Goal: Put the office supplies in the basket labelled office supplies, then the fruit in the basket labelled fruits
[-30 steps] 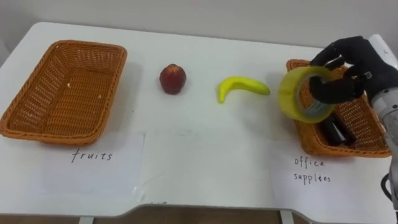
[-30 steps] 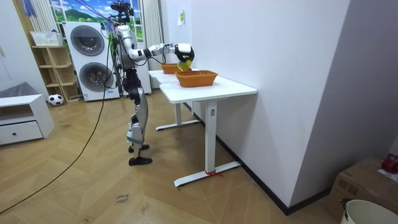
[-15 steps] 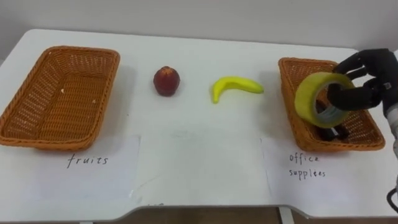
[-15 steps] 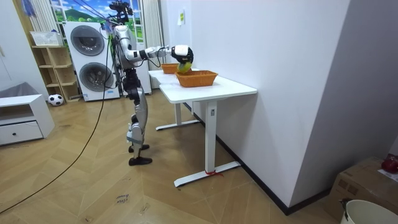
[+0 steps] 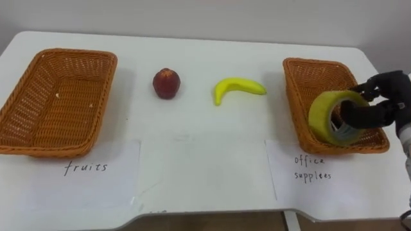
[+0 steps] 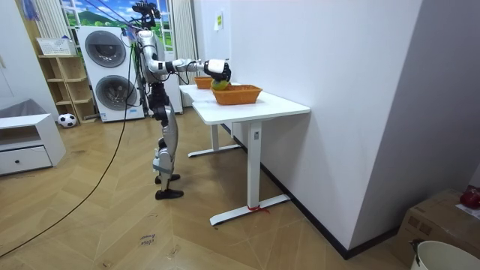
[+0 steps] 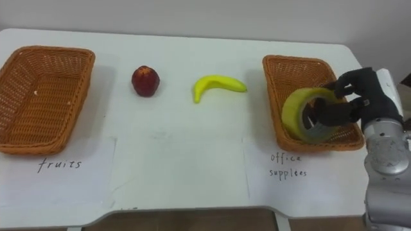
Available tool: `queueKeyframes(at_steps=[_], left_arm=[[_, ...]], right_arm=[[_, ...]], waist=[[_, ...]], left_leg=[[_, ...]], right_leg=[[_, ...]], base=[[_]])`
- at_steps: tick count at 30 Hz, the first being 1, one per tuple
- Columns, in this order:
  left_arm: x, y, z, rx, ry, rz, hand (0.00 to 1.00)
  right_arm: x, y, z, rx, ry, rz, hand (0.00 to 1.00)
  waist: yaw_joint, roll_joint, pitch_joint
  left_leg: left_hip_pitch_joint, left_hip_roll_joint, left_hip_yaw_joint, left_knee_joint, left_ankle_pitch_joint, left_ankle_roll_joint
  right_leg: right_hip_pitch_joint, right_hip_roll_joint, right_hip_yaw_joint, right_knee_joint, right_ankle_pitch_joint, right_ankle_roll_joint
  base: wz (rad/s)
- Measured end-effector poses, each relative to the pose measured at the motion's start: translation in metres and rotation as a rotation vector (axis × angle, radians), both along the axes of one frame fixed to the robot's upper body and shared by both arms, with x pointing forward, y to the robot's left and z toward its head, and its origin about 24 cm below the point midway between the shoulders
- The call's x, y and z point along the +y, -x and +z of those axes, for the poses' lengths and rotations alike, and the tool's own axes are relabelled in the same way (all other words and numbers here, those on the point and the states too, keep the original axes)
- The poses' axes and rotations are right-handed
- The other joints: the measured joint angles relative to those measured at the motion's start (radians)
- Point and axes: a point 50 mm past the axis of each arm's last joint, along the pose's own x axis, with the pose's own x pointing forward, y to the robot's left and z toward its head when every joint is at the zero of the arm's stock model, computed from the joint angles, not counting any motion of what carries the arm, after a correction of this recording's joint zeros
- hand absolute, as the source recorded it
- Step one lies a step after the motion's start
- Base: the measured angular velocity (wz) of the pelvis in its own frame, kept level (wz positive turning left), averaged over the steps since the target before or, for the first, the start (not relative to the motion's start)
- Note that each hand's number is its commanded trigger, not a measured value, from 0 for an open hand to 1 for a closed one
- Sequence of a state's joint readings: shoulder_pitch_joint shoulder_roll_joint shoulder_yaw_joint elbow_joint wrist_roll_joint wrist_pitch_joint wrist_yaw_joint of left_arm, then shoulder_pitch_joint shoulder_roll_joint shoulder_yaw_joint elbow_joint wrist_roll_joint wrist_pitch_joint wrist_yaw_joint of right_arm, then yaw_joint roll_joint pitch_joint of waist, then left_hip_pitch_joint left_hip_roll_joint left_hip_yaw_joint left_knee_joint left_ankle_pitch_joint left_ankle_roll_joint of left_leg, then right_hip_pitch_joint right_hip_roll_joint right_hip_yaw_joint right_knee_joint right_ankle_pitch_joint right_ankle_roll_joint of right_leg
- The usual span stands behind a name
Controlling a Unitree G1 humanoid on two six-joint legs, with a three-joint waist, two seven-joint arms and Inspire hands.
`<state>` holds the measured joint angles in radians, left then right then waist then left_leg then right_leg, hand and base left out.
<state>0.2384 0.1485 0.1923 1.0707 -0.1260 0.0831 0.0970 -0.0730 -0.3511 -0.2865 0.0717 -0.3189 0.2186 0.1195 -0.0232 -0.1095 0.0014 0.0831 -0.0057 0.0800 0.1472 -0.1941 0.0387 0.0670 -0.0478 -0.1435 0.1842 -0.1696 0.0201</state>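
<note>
My right hand (image 5: pixel 379 102) (image 7: pixel 359 99) is shut on a yellow roll of tape (image 5: pixel 332 117) (image 7: pixel 305 115), held on edge low inside the wicker basket (image 5: pixel 303 77) (image 7: pixel 282 70) at the right, above a paper sheet (image 5: pixel 311 170) marked office supplies. A dark object lies in that basket, mostly hidden behind the tape. A red apple (image 5: pixel 166 83) (image 7: pixel 145 81) and a yellow banana (image 5: pixel 236 88) (image 7: pixel 217 85) lie on the white table (image 5: pixel 205 154) between the baskets. The left wicker basket (image 5: pixel 54 102) (image 7: pixel 38 96), above a sheet marked fruits, holds nothing. In the room view I stand at the table's long front side with my right hand (image 6: pixel 217 70) over the near basket (image 6: pixel 237 94).
The table's front edge (image 5: pixel 212 215) runs close below the paper sheets. A white wall (image 5: pixel 205 16) stands right behind the table. In the room view, washing machines (image 6: pixel 105 71) and a shelf (image 6: pixel 60 79) stand behind me, with open wooden floor (image 6: pixel 225 240) around.
My right hand has carried the tape roll rightward and down, from above the basket's near-left rim into the basket. The view has shifted a little to the right.
</note>
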Motion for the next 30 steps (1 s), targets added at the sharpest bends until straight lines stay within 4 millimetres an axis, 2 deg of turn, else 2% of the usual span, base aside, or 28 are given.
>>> queueKeyframes(at_steps=[3, 10, 11, 12, 13, 14, 30], left_arm=[[0.000, 0.001, 0.000, 0.006, 0.002, 0.003, 0.00], [-0.001, 0.011, -0.001, 0.032, 0.002, 0.011, 0.00], [-0.001, 0.011, -0.001, 0.033, 0.002, 0.011, 0.00], [-0.001, 0.011, -0.001, 0.033, 0.002, 0.011, 0.00], [-0.001, 0.011, -0.001, 0.033, 0.002, 0.010, 0.00], [-0.001, 0.010, -0.001, 0.031, 0.001, 0.009, 0.00], [-0.002, 0.010, -0.001, 0.031, 0.006, 0.000, 0.00]], right_arm=[[-0.003, 0.003, -0.010, 0.034, -0.034, -0.013, 1.00], [-0.006, 0.004, -0.018, 0.063, -0.041, -0.033, 1.00], [-0.006, 0.004, -0.019, 0.065, -0.040, -0.033, 0.58], [-0.006, 0.004, -0.019, 0.066, -0.040, -0.033, 0.22], [-0.006, 0.004, -0.019, 0.068, -0.040, -0.033, 0.09], [-0.006, 0.005, -0.020, 0.070, -0.041, -0.034, 0.00], [-0.005, 0.004, -0.021, 0.076, -0.039, -0.029, 0.00]], waist=[[0.002, -0.001, -0.0005], [0.002, 0.000, -0.0004], [0.002, 0.000, -0.0003], [0.002, 0.001, -0.0004], [0.002, 0.001, -0.0005], [0.001, 0.001, -0.0006], [0.001, 0.000, -0.0007]], left_leg=[[0.001, 0.000, 0.000, 0.001, 0.000, 0.000], [0.000, 0.000, 0.000, 0.003, 0.000, 0.000], [-0.002, 0.000, 0.000, 0.004, 0.000, 0.000], [-0.002, 0.000, 0.000, 0.003, 0.000, 0.000], [-0.002, 0.000, -0.001, 0.004, 0.000, 0.000], [0.000, 0.000, -0.001, 0.004, 0.000, 0.000], [-0.002, 0.000, -0.001, 0.004, 0.000, 0.000]], right_leg=[[0.001, 0.000, 0.000, 0.001, 0.000, 0.000], [-0.001, 0.000, 0.000, 0.001, 0.000, 0.000], [0.000, 0.000, 0.000, 0.001, 0.000, 0.000], [0.001, 0.000, -0.001, 0.001, 0.000, 0.000], [0.001, 0.000, -0.002, 0.001, 0.000, 0.000], [0.001, 0.000, -0.002, 0.001, 0.000, 0.000], [0.001, -0.001, -0.003, 0.001, 0.000, 0.000]], base=[[0.00], [0.00], [0.00], [0.00], [0.00], [0.00], [0.00]])
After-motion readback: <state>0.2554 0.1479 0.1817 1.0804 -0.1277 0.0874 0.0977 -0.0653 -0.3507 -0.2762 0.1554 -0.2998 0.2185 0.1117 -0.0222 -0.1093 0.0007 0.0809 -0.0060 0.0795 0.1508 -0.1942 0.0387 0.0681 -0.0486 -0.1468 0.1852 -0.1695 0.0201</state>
